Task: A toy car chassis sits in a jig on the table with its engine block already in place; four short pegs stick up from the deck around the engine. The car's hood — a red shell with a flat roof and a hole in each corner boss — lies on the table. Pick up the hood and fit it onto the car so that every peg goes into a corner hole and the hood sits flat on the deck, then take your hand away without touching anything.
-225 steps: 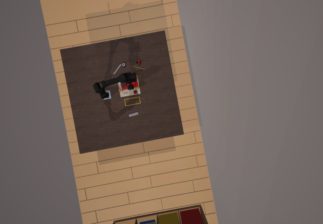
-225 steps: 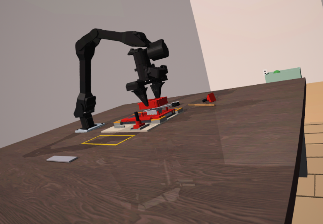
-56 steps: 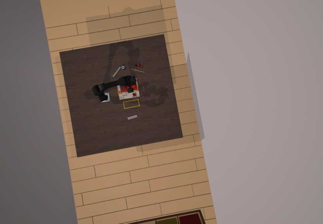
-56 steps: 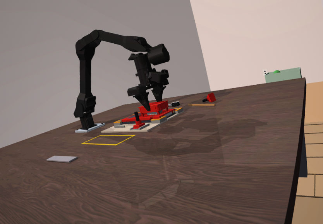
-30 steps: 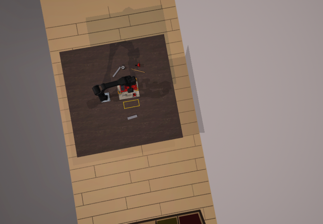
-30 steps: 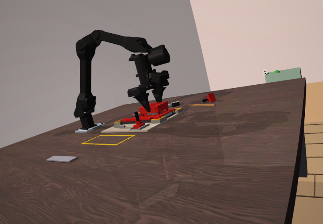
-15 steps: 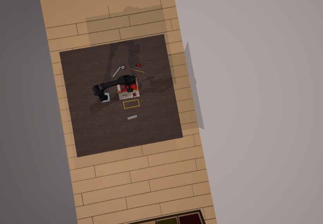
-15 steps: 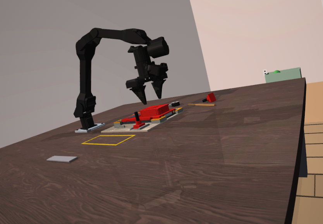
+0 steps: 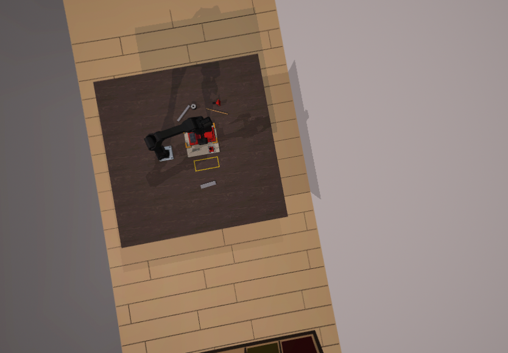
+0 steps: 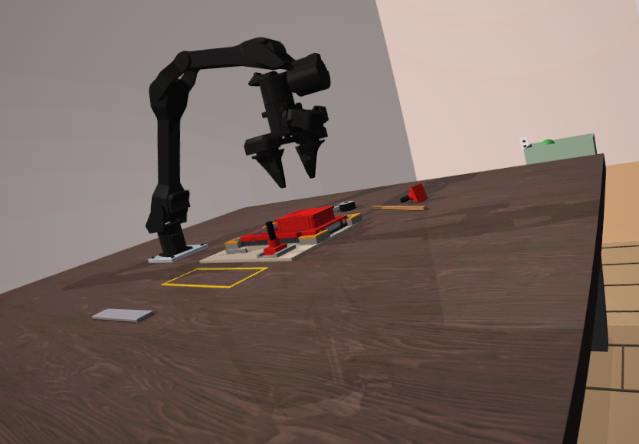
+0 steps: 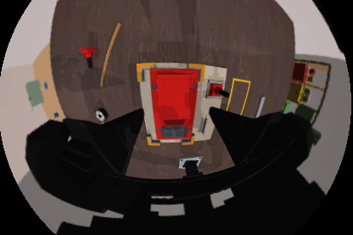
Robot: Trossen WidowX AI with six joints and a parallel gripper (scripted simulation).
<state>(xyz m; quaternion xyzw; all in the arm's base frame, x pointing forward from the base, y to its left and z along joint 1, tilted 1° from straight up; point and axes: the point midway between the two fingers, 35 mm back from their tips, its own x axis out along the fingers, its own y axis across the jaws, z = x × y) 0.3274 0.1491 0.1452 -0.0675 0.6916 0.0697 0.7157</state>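
Observation:
The red hood [image 9: 210, 133] [image 10: 304, 219] [image 11: 174, 91] sits over the red chassis [image 10: 251, 236] in the jig [image 10: 227, 260] [image 11: 217, 72]. Its roof looks level, and its long sides run along the chassis. Small dark spots show near its corners in the wrist view; the exact seating on each peg is too small to tell. The engine block is hidden beneath it. My gripper [image 10: 297, 182] [image 11: 177, 110] is open and empty. It hangs clear above the hood, with no contact visible, one fingertip to each side in the wrist view.
A red piece with an upright black rod [image 10: 275, 248] stands on the jig's near side. A yellow outline [image 10: 232, 268] and a grey plate [image 9: 208, 185] [image 10: 122, 315] lie beyond it. On the other side are a wheel [image 9: 193, 106], a grey bar [image 9: 183, 113], a stick [image 10: 397, 208] and a red-headed piece [image 10: 418, 192].

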